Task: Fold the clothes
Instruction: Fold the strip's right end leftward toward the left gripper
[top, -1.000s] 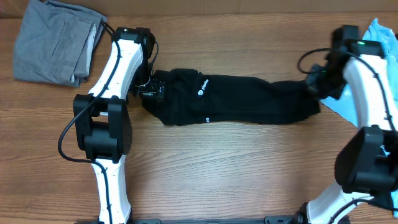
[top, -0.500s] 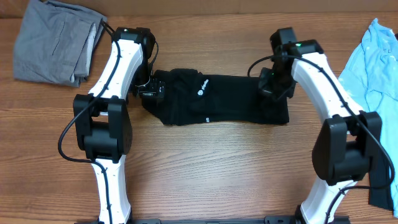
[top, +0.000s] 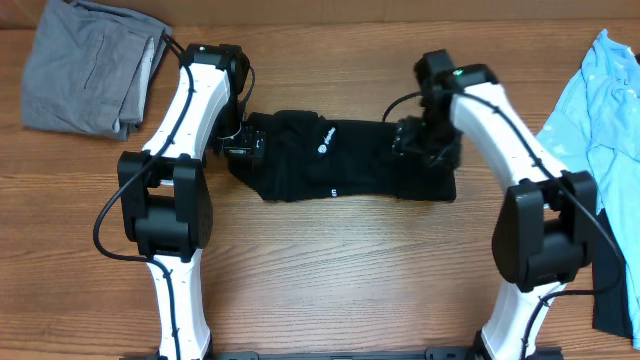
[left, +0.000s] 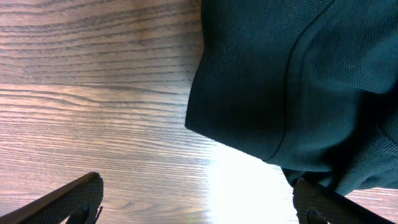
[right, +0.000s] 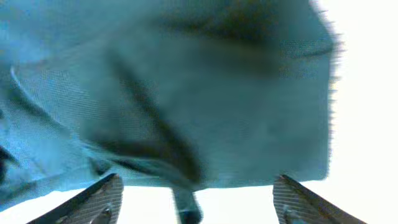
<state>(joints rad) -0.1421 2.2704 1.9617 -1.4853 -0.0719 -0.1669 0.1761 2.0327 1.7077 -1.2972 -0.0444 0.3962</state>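
1. The right gripper (top: 415, 140) is hanging over the right end of the black T-shirt (top: 340, 160). In its wrist view its fingers (right: 93, 199) are standing wide apart, with cloth lying beyond them and nothing pinched between them, so it is gripping nothing.
2. The left gripper (top: 245, 145) is sitting at the opposite, left end of the T-shirt. Its fingers (left: 68, 199) are also spreading wide. One is resting over bare table (top: 330, 270) and the other is just beside the shirt's hemmed edge, so no cloth is being held.
3. Between the two grippers, the T-shirt is lying as a narrow band with its long axis running left to right across the table. Its small white logo (top: 324, 151) is showing nearer the left end.
4. The coming move is turning on this: each gripper is already standing at its own end of that axis, so neither arm is needing to cross the shirt. The right arm is looking the better placed, being directly above the cloth rather than at its border.
5. Judging from the band's shape, another fold along the long axis is probably waiting, with one end being carried toward the other.
6. Outward from the T-shirt, the grey garment (top: 90, 65) is lying well past its left end, toward the far edge, and the light-blue shirt (top: 600, 110) is lying well off its right end. Both are looking untouched.
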